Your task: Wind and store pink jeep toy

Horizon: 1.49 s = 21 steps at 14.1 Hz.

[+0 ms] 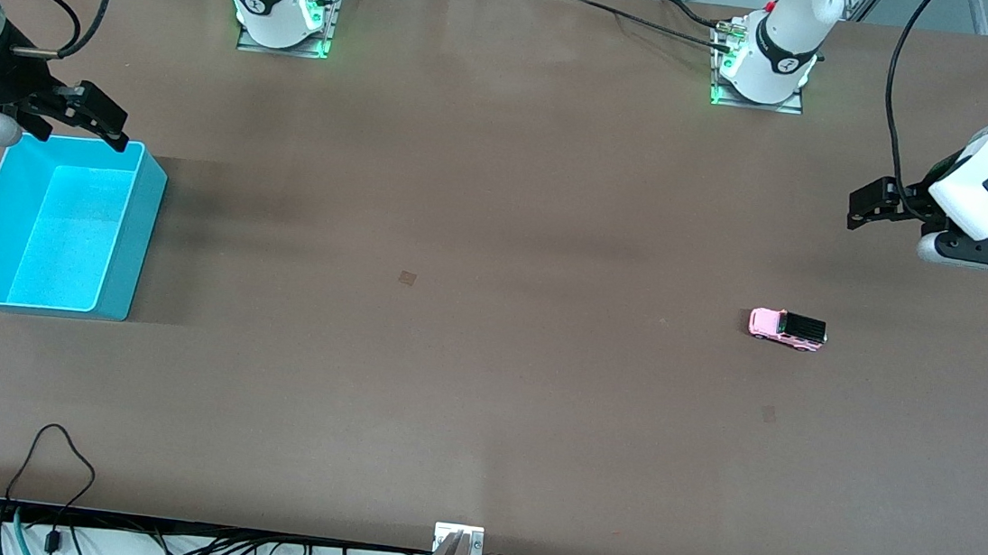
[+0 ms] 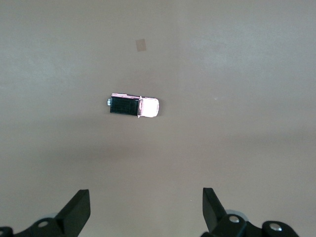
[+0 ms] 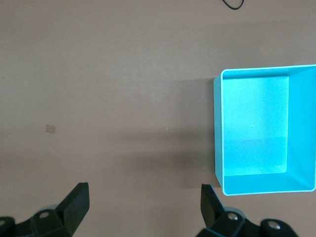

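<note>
The pink jeep toy [image 1: 786,327], light pink with a black ribbed roof, stands on the brown table toward the left arm's end; it also shows in the left wrist view [image 2: 134,105]. My left gripper [image 1: 863,207] is open and empty, up in the air over bare table beside the jeep; its fingers [image 2: 77,210] show wide apart. The turquoise bin [image 1: 129,229] stands empty at the right arm's end and shows in the right wrist view [image 3: 301,163]. My right gripper [image 1: 101,117] is open and empty, high over bare table beside the bin.
Small tape squares mark the table near its middle [image 1: 407,278] and nearer the front camera than the jeep [image 1: 769,414]. Cables and a small box [image 1: 458,539] lie along the table's front edge. Both arm bases [image 1: 289,4] stand along the table's edge farthest from the camera.
</note>
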{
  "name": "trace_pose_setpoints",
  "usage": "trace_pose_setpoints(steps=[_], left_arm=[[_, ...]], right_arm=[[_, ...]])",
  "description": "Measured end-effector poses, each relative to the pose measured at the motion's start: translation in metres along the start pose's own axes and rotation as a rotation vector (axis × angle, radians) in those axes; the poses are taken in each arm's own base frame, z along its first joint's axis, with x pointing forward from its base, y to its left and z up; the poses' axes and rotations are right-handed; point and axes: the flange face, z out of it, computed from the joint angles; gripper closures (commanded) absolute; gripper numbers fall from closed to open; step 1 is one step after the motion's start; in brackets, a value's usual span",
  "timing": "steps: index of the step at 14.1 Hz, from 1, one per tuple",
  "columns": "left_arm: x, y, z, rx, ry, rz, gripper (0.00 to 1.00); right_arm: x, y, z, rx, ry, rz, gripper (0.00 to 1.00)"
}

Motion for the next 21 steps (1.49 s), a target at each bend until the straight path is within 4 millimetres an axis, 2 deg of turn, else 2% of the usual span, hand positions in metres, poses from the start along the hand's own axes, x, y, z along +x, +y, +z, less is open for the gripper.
trace_pose_setpoints(steps=[13, 19, 21], left_arm=[[-0.003, 0.000, 0.002, 0.001, -0.029, 0.000, 0.00], [-0.009, 0.003, 0.020, 0.003, -0.146, 0.011, 0.00], [-0.014, 0.005, 0.028, -0.002, -0.215, 0.081, 0.00]], right_arm=[[0.000, 0.001, 0.000, 0.000, 0.000, -0.008, 0.00], [0.001, 0.005, 0.000, 0.000, 0.000, -0.012, 0.00], [0.001, 0.007, 0.000, 0.000, 0.000, -0.013, 0.00]])
